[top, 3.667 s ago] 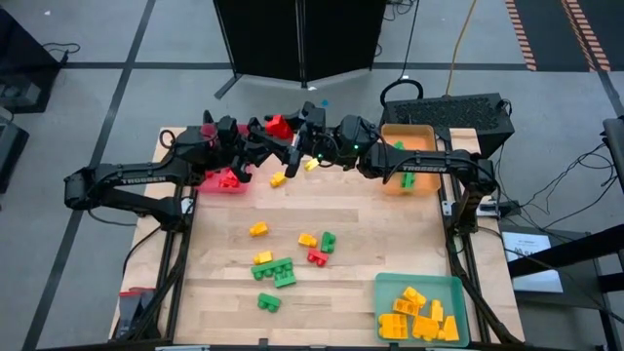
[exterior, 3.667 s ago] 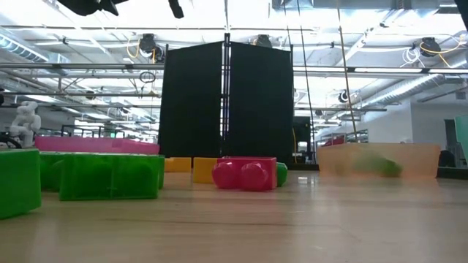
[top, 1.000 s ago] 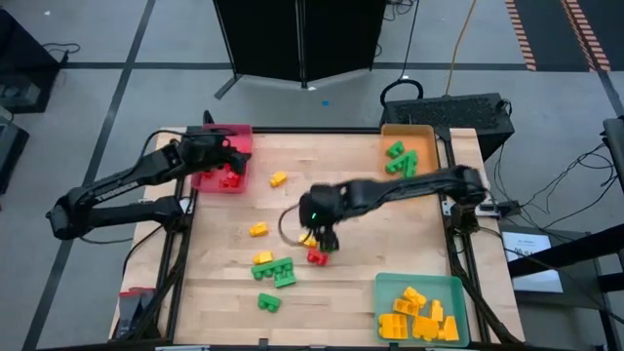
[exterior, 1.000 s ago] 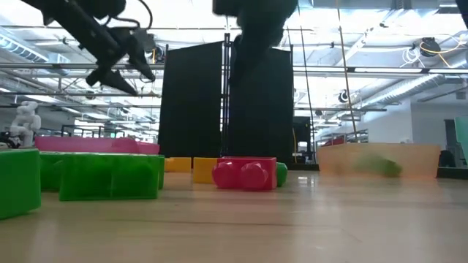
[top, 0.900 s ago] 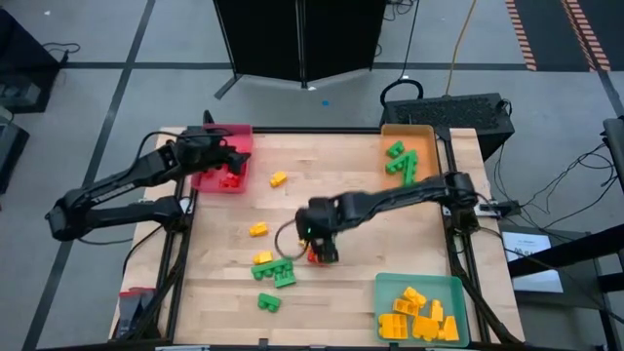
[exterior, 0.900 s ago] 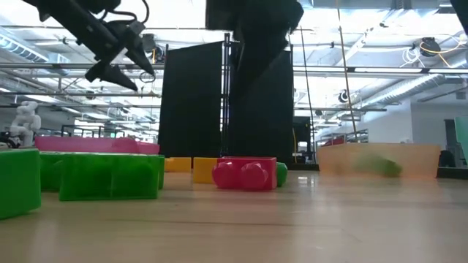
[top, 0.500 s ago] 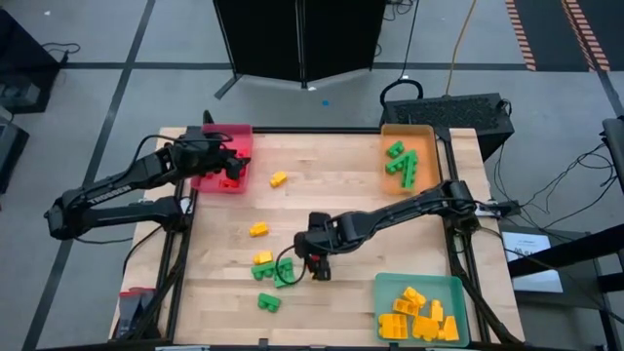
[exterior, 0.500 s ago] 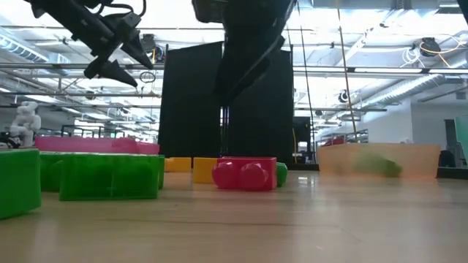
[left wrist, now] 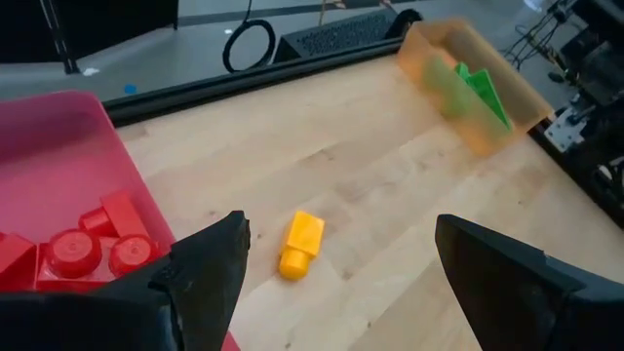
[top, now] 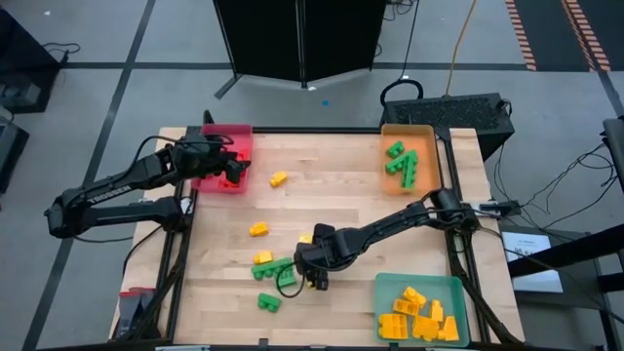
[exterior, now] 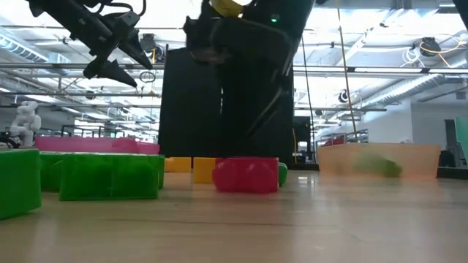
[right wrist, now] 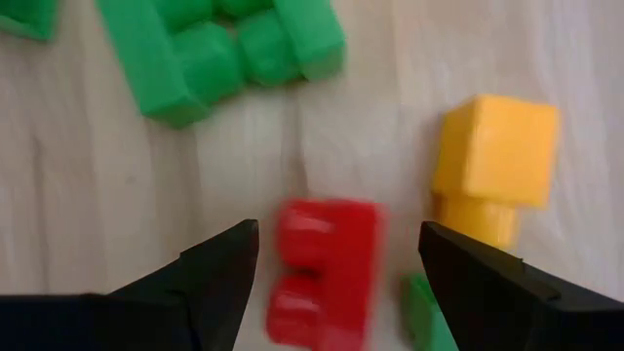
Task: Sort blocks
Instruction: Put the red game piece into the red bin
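From above, the left gripper (top: 234,172) hangs open at the edge of the red tray (top: 234,136), which holds red blocks (top: 230,179). The right gripper (top: 314,278) is low over the table's middle, beside loose green blocks (top: 276,268). Beyond it the orange tray (top: 423,132) holds green blocks (top: 403,163); the teal tray (top: 417,284) at the front right holds yellow ones (top: 417,317).

At table height, a red block (exterior: 246,175) lies under the right arm.

The left wrist camera shows a yellow block (left wrist: 299,245) between spread fingers (left wrist: 210,268).

The right wrist camera shows that red block between open, empty fingers (right wrist: 216,268)
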Controlling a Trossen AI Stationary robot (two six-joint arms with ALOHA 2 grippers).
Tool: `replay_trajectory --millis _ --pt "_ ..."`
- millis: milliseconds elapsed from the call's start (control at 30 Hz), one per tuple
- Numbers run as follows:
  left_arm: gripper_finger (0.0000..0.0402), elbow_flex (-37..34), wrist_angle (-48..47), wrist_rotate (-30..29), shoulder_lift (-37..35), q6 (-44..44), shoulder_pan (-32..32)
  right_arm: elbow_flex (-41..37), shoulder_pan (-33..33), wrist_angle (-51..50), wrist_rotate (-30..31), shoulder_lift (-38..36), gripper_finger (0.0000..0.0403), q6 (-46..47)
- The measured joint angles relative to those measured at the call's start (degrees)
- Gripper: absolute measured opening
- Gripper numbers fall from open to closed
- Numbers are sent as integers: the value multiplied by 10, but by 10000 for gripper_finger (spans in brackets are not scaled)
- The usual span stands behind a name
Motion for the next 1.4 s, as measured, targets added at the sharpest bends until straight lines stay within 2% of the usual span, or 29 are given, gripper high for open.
replay_trajectory --millis 167,500,600,800,1000,1133,1400 --pt "328 0 1 -2 1 -3 -3 -24 1 -5 21 -1 279 23" --pt "328 0 3 -3 1 -4 -3 -78 3 13 17 -3 267 44" --pt "328 0 4 -4 1 -5 -3 -78 3 13 15 -3 231 44" --pt "328 0 7 -4 1 -18 -3 -79 3 10 13 -3 114 48" --pt "329 0 7 -4 1 -18 -3 -65 -8 7 9 -1 115 41" --pt "329 0 17 -4 1 -18 -3 -23 -27 4 44 -6 115 2" --pt "329 0 109 27 -1 -19 -5 66 -98 37 133 -109 115 -110"
